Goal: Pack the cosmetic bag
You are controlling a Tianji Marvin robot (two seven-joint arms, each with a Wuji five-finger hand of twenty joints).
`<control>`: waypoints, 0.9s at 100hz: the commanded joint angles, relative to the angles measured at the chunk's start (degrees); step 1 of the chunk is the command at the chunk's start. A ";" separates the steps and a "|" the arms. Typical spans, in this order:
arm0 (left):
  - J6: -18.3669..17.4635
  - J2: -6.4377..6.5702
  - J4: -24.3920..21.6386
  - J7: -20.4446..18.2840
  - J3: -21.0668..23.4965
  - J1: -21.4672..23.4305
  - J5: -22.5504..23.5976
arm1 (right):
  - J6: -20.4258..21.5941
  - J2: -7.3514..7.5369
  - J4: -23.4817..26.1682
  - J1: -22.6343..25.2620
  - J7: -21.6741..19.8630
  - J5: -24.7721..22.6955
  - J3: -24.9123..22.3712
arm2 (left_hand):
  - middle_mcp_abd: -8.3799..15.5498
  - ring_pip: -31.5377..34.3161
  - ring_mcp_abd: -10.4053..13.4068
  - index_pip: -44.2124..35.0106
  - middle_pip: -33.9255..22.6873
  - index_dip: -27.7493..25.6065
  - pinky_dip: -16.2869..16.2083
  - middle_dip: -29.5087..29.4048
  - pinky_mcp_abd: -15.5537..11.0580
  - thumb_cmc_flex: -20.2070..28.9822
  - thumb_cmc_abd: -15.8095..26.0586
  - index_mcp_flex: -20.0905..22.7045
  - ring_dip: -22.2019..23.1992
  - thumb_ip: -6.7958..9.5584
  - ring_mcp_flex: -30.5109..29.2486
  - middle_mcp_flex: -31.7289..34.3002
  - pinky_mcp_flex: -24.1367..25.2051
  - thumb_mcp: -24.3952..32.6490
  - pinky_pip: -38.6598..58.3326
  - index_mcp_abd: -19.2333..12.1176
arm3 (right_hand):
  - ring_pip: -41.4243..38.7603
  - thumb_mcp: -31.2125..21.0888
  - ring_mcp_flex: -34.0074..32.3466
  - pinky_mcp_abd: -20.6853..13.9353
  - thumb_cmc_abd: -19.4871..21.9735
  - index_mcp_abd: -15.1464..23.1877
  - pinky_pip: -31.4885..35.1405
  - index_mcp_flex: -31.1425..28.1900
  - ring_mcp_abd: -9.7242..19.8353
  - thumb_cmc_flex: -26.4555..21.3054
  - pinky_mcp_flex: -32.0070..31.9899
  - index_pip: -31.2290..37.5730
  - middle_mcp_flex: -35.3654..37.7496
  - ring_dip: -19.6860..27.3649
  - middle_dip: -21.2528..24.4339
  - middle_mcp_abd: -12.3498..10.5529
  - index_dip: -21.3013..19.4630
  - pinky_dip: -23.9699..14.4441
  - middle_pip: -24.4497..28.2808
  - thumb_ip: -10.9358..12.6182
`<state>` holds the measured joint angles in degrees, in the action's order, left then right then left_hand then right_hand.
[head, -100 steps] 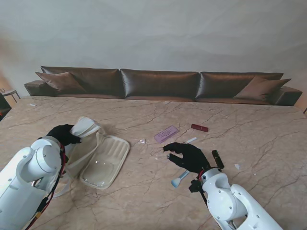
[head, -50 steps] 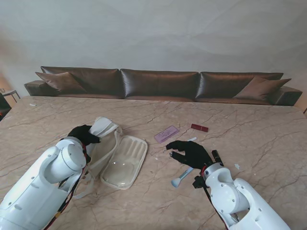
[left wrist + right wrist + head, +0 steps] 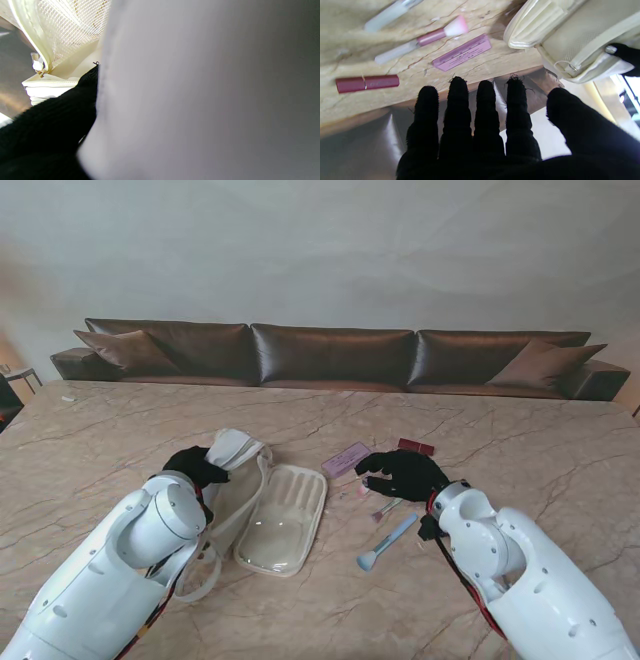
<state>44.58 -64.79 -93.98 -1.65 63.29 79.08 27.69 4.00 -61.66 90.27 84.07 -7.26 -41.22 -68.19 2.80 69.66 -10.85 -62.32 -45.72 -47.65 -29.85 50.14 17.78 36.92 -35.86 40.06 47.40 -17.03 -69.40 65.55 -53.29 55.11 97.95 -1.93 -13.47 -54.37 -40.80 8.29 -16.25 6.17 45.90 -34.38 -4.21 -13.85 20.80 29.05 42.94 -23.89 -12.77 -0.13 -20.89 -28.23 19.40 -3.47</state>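
On the marble worktop [image 3: 520,440] we had the cream cosmetics bag [image 3: 283,515] lying unzipped and splayed flat, left of centre, its clear-lidded half nearer to us and to the right. Our left hand [image 3: 194,466] was clamped on the bag's raised far-left flap [image 3: 234,450], holding that edge up off the surface; in the left wrist view pale fabric filled most of the frame, with mesh lining [image 3: 75,27] and a zipper pull [image 3: 40,71] at one side. Our right hand [image 3: 405,473] hovered with fingers [image 3: 457,105] straight and spread, thumb apart, gripping nothing, over the loose items just right of the bag. Near it lay a pink flat card [image 3: 346,459], a dark red lipstick [image 3: 416,447] farther from us, a pink-tipped brush [image 3: 430,37] partly hidden under the hand in the stand view, and a pale blue brush [image 3: 387,542] nearer to us. All four sat on the worktop, apart from the bag. A brown leather sofa [image 3: 330,355] ran along the far edge.
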 commanded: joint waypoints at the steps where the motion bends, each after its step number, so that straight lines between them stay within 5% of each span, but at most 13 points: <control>1: 0.08 -0.56 -1.27 -1.37 -1.19 0.10 0.97 | 0.68 0.30 -0.37 -1.60 -0.21 1.04 0.36 | 7.95 2.50 1.91 -6.64 -5.31 -0.73 0.93 0.86 -0.43 4.84 3.72 2.53 -0.67 3.02 -3.20 5.59 -0.80 7.01 6.19 -8.60 | -0.42 -0.09 0.05 -1.41 1.12 -0.33 0.14 1.09 0.96 1.98 -0.23 0.10 -1.03 -0.19 -0.59 0.21 -0.76 0.68 1.27 0.36; 16: 0.62 -0.72 -0.87 -1.27 -2.85 -0.48 0.83 | 2.30 1.01 -2.90 -5.48 -1.76 -3.30 2.08 | 7.87 2.54 1.75 -6.47 -5.24 -0.69 0.96 0.99 -0.71 4.77 3.67 2.46 -0.68 3.19 -3.21 5.61 -0.81 7.05 6.31 -8.50 | -0.54 0.82 -0.38 -1.71 2.19 -0.22 0.62 2.15 1.61 3.41 0.58 -0.16 -1.08 -0.13 -0.61 -0.27 -0.61 1.00 1.33 0.28; 51: 1.52 -1.32 -1.25 -0.33 -4.76 -0.58 -0.54 | 4.75 0.45 -15.11 -16.30 -3.32 3.67 8.69 | 7.58 3.26 1.76 -6.04 -4.85 -0.17 1.33 1.07 -1.05 4.37 3.37 2.73 -0.77 3.51 -3.32 5.97 -1.85 7.57 6.67 -8.42 | 0.12 -0.61 0.97 -2.74 0.40 -0.51 0.05 3.67 2.55 2.98 -0.51 0.40 -2.91 0.38 -0.93 -0.56 -0.70 1.99 1.82 0.32; 90: 1.96 -1.87 -1.02 0.56 -5.09 -0.32 -2.35 | 8.75 -2.72 -32.44 -28.48 3.03 9.86 20.48 | 7.47 3.92 1.87 -6.03 -4.73 0.11 1.63 1.18 -1.27 4.16 3.21 2.85 -0.98 3.73 -3.36 6.21 -2.43 7.73 7.09 -8.40 | 1.25 -10.53 4.51 -5.78 -10.17 -1.64 -3.17 8.73 4.73 0.85 -3.17 2.38 -8.13 3.02 -1.87 -1.13 0.12 5.45 3.91 -1.03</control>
<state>46.51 -66.05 -94.71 -0.75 58.41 78.10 25.74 11.88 -63.14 58.63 56.76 -5.53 -30.98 -48.27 2.60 72.15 -10.66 -62.48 -45.86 -47.17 -29.10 50.87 17.46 36.89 -35.86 40.09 47.65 -17.03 -69.41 65.56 -53.90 55.11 98.45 -1.95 -13.25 -62.28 -38.36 4.15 -23.86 5.08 43.87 -27.84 -2.02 -13.22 18.96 30.92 37.99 -21.82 -14.09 -0.43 -20.89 -23.75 21.87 -3.52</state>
